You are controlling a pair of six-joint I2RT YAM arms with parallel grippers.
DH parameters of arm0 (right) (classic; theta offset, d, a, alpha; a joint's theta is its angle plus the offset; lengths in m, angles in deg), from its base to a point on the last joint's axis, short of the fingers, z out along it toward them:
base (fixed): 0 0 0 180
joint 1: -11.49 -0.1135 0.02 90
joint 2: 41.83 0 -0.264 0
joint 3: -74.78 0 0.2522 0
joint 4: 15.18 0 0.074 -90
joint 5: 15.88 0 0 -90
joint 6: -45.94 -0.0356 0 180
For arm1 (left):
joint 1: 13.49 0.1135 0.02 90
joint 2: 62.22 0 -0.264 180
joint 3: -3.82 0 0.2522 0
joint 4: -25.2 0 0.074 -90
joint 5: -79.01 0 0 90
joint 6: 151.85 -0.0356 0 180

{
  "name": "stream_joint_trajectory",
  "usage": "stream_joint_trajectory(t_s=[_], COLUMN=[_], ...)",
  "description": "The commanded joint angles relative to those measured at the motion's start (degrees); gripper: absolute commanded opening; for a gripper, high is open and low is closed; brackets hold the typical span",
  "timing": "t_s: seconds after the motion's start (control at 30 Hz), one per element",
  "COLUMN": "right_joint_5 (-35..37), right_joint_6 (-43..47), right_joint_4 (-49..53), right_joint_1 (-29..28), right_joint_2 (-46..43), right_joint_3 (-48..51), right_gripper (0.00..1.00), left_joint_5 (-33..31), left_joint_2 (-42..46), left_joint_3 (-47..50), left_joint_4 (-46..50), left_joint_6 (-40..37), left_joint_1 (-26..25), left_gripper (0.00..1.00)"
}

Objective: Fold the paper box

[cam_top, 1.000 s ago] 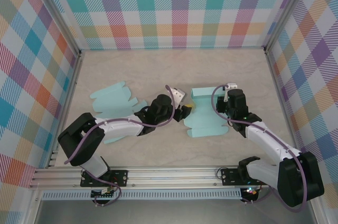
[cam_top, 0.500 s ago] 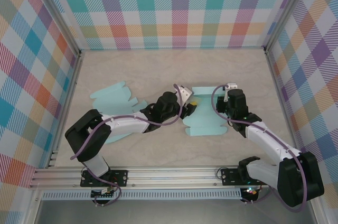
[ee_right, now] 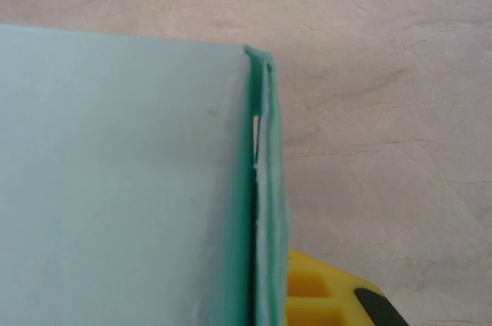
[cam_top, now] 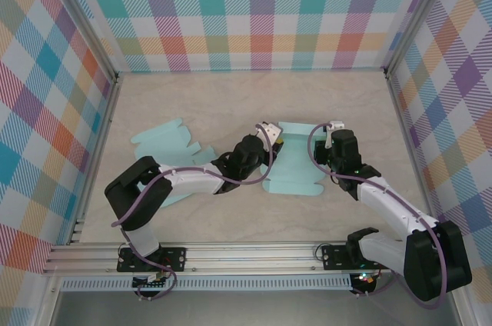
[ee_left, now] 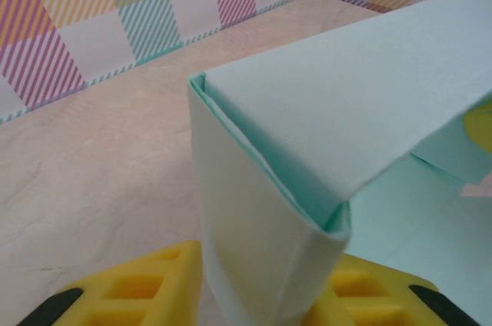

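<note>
Mid-fold: left flap (ee_left: 261, 249) of the box (cam_top: 300, 168) going up, both tools on it.
Box sits mid-bench (cam_top: 231, 103), between the arms. A spare blank (cam_top: 161, 145) lies flat to the left, under the left arm. Left tool (cam_top: 270, 141) is closing on the creased left flap, which fills the gap between its fingers. Right tool (cam_top: 332, 131) is closed tight on the box's right edge, pinning it. Likely next: left tool swings the flap up and over along the crease while the right holds that side down; a loose grip could let the paper slip or buckle. A second ago the left tool was short of the box with its jaws wider and the back flap already stood up; now it has reached the edge and the flap is still up. Right tool unchanged.
</note>
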State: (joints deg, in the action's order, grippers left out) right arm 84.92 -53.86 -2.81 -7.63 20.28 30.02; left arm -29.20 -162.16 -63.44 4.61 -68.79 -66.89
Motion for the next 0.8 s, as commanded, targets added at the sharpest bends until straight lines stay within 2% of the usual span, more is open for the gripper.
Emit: stream_joint_trajectory(t_s=[0.0,0.13,0.33,0.63,0.7,0.77], right_joint_5=[-2.53,-4.17,-5.21,-0.64,1.49,4.11], right_joint_6=[0.03,-2.22,-6.77,-10.09,-10.95,-12.25], right_joint_4=[-1.60,-1.54,-0.29,1.30,1.45,1.56], right_joint_1=[-0.31,-0.31,-1.00,-5.69,-7.15,-8.58], right_joint_2=[-0.14,0.11,0.92,0.42,0.69,0.82], right_joint_3=[-0.51,-0.64,-1.99,-3.35,-3.57,-3.50], right_gripper=[0.00,0.00,0.00,0.00,0.00,0.00], left_joint_5=[-5.17,-10.85,-26.85,-41.73,-45.49,-49.57], left_joint_2=[-0.75,-2.28,-6.23,-8.00,-7.83,-6.91], left_joint_3=[-2.29,-3.92,-8.52,-14.05,-15.32,-16.49], left_joint_4=[-4.32,-5.75,-8.08,-4.20,-0.95,6.85], left_joint_6=[-1.03,-3.33,-5.06,1.54,4.97,12.99], left_joint_1=[-0.77,-2.49,-5.45,-5.50,-5.03,-3.80], left_gripper=[0.32,0.24,0.09,0.08,0.08,0.08])
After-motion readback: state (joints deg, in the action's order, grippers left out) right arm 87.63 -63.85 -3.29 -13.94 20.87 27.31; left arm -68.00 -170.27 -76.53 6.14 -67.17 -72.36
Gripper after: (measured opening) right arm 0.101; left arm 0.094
